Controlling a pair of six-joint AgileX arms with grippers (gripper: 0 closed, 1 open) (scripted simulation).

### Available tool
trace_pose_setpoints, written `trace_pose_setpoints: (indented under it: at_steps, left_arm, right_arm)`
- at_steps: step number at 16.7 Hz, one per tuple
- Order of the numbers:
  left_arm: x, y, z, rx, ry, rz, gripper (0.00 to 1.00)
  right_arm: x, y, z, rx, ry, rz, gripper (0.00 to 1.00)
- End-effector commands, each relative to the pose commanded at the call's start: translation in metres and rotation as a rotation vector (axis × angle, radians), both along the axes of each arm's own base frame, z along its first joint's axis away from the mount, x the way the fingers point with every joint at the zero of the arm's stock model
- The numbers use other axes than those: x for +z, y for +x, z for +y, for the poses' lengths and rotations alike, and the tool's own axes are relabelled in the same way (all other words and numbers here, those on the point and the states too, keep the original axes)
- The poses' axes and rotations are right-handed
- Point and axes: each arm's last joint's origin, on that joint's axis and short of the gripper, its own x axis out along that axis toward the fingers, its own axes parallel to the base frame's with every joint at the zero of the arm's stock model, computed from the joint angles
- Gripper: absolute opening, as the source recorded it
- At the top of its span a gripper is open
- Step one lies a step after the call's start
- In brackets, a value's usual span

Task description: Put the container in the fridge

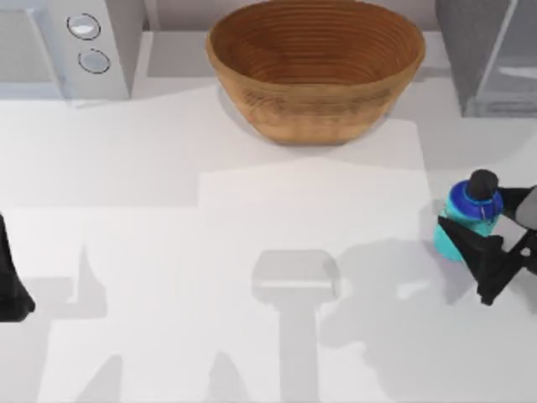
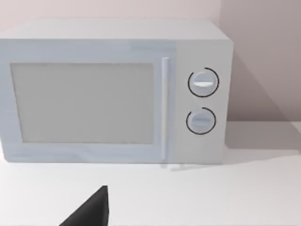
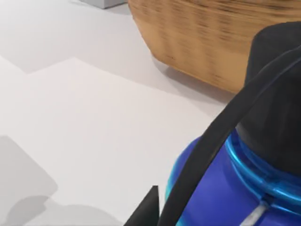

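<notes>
Our right gripper [image 1: 491, 243] is clenched on the container [image 1: 466, 220] — its dark fingers [image 1: 480, 252] hug the cyan body at the table's [image 1: 210, 252] right edge. The container sits upright, black cap up, well apart from the fridge [image 1: 491, 54] at the back right. The wooden bowl [image 1: 315, 67] sits back centre. Our left gripper [image 1: 13, 285] is parked at the left edge near the microwave [image 2: 113, 92] — we cannot tell its grip.

— What is cut off in the top view?
— The fridge [image 1: 491, 54] is clipped by the upper right edge; the left gripper [image 1: 13, 290] by the left.
— And the container [image 1: 470, 220]?
— Its lower body is partly hidden behind the right gripper [image 1: 497, 243].
</notes>
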Motion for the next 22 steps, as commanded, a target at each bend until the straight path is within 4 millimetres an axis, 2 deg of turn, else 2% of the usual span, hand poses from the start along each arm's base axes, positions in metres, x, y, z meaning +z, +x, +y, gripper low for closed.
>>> trace_pose_setpoints:
  at_steps: [8, 15, 19, 22]
  left_arm:
    - [0.0, 0.0, 0.0, 0.0, 0.0, 0.0, 1.0]
    - [0.0, 0.0, 0.0, 0.0, 0.0, 0.0, 1.0]
    - [0.0, 0.0, 0.0, 0.0, 0.0, 0.0, 1.0]
    - [0.0, 0.0, 0.0, 0.0, 0.0, 0.0, 1.0]
  right_arm:
    - [0.017, -0.009, -0.037, -0.001, 0.01, -0.001, 0.01]
    - [0.022, -0.009, -0.035, -0.006, 0.008, -0.005, 0.01]
    - [0.045, -0.02, -0.031, -0.078, -0.004, -0.033, 0.01]
    - [0.068, -0.038, -0.028, -0.181, -0.01, -0.066, 0.01]
